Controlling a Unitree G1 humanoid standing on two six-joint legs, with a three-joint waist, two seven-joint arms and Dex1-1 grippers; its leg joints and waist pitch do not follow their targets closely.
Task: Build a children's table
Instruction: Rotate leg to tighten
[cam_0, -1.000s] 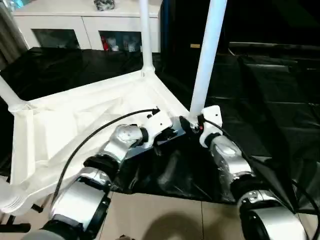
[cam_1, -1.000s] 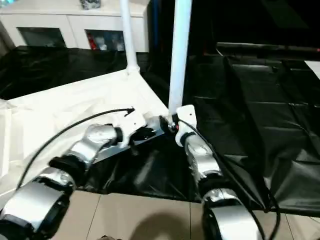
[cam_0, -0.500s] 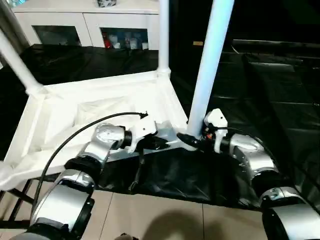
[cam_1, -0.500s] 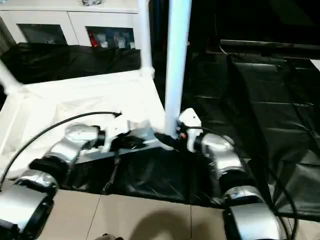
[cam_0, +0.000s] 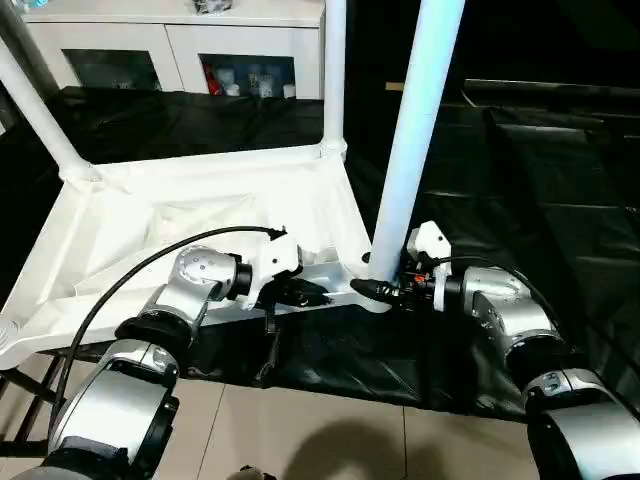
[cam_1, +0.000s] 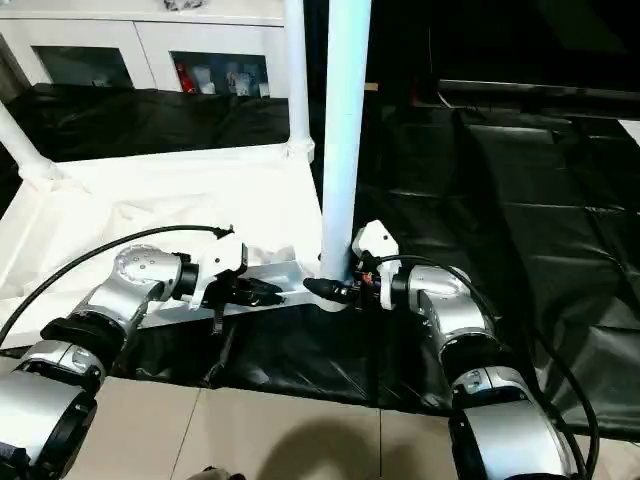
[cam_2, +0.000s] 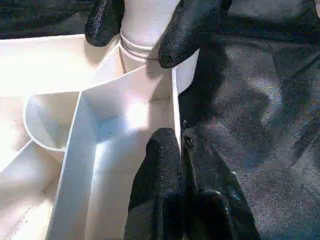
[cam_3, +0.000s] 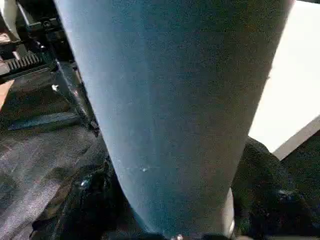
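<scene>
White tabletop (cam_0: 180, 215) lies upside down on black sheeting, now swung more square to the robot than a second ago. Right hand (cam_0: 372, 290) has dropped to the near leg (cam_0: 410, 150) base, clamped around it at the corner socket. Left hand (cam_0: 300, 293) pinches the tabletop's rim beside that socket. Leg looks nearly seated; four legs stand.

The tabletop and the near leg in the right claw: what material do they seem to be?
The tabletop looks like white moulded plastic with a matt finish; its thin ribs and raised rim suggest this. The near leg is a smooth white round tube with a soft sheen, probably plastic, though painted metal is possible. The right claw grips its base.
</scene>
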